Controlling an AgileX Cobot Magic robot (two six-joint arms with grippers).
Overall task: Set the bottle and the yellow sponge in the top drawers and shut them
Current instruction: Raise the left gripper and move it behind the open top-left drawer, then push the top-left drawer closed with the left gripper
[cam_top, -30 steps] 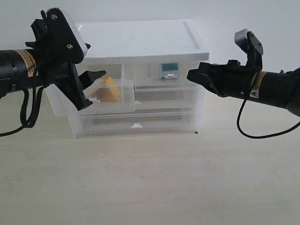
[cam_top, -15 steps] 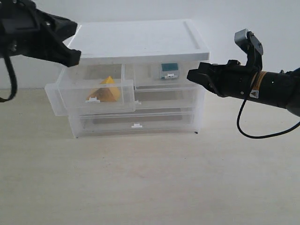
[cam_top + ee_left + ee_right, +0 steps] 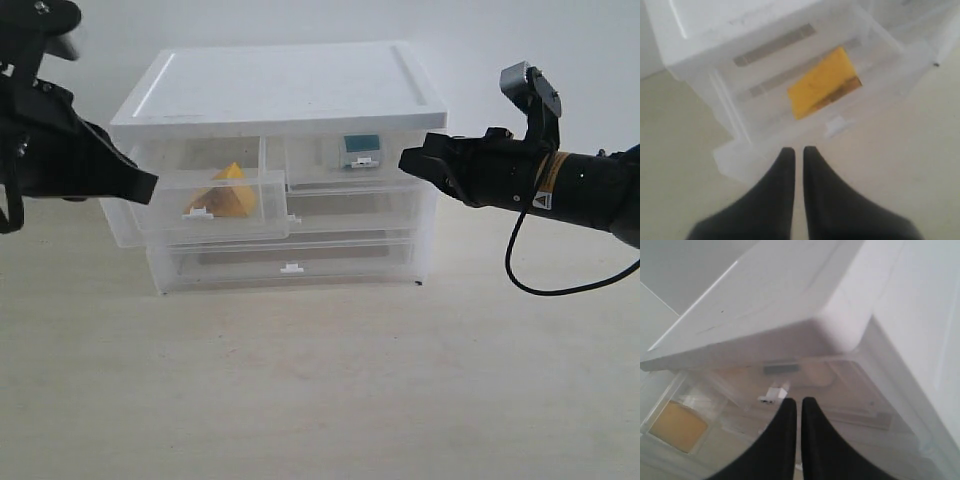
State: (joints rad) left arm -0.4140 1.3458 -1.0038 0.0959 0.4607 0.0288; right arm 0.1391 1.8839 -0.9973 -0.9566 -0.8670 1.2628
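The yellow sponge (image 3: pixel 226 192) lies inside the left top drawer (image 3: pixel 160 207), which is pulled out of the cabinet. My left gripper (image 3: pixel 143 184) is shut and empty, just left of that drawer's front corner. In the left wrist view the shut fingers (image 3: pixel 798 149) hover in front of the drawer's white tab (image 3: pixel 838 125), with the sponge (image 3: pixel 822 82) beyond it. The bottle (image 3: pixel 360 150) rests in the right top drawer (image 3: pixel 310 160), which is pushed in. My right gripper (image 3: pixel 410 160) is shut and empty at the cabinet's right side, and its tips (image 3: pixel 798 400) are near that drawer's tab (image 3: pixel 774 395).
The cabinet has a flat white lid (image 3: pixel 290 85) and two full-width drawers (image 3: pixel 292 262) below, both pushed in. It stands on a beige tabletop (image 3: pixel 320 400) against a white wall. The right arm's cable (image 3: pixel 520 270) hangs toward the table.
My left gripper has shut, left the sponge in the drawer, turned, and moved left beside the open drawer's front. The right arm has not moved.
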